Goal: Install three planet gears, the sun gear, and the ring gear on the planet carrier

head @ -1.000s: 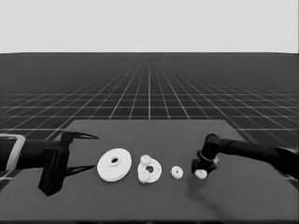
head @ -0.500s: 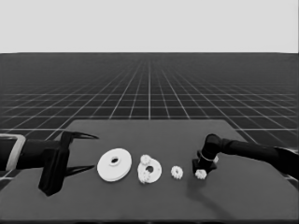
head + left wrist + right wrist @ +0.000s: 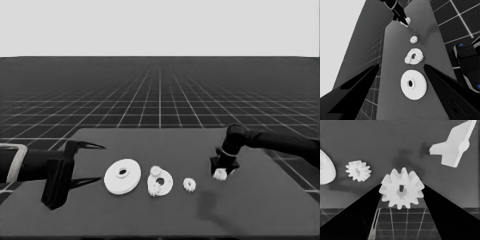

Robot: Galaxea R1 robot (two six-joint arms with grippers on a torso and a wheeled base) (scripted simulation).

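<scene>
Right wrist view: the right gripper (image 3: 402,195) pinches a planet gear (image 3: 402,188) between its fingers, lifted above the table (image 3: 260,200). A second gear (image 3: 189,185) lies near the smaller round part (image 3: 161,183), away from the larger round part (image 3: 122,176). The left gripper (image 3: 82,164) waits spread at the table's left end.

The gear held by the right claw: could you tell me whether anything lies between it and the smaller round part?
Yes. One loose gear lies on the table between the right claw, shut on a gear, and the smaller round part, which already bears two gears. The held gear is off the table and could probably pass above it.
</scene>
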